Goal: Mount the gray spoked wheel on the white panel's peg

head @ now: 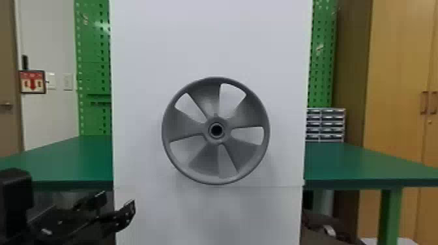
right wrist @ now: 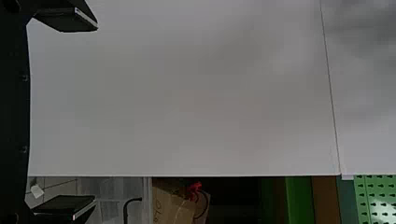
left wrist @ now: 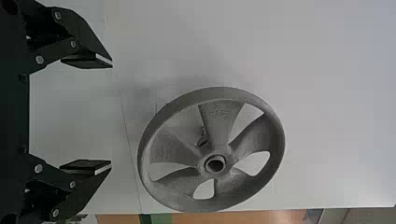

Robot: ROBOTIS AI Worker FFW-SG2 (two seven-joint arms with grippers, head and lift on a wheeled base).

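Left gripper (head: 119, 197) sits at eight o'clock from the wheel (head: 215, 80) in the head view, its fingers spread wide with only air between them. In the left wrist view the wheel lies beyond the fingertips, apart from them. Right gripper (right wrist: 96, 114) is spread too, with nothing between its fingers, and the panel (head: 208, 39) lies beyond it.

The gray wheel is up at the panel's white front, on edge, its open face toward the head camera and neither gripper touching it. Its five gaps fall near one, three, five, eight and between ten and eleven o'clock. The hub (head: 211, 139) has a dark round bore; how the peg sits in it I cannot tell.

With the wheel as the clock's centre, the green tabletop (head: 65, 159) shows between eight and nine and again between three and four, the small drawers (head: 326, 125) at three, and green pegboard (head: 94, 49) at ten and two.
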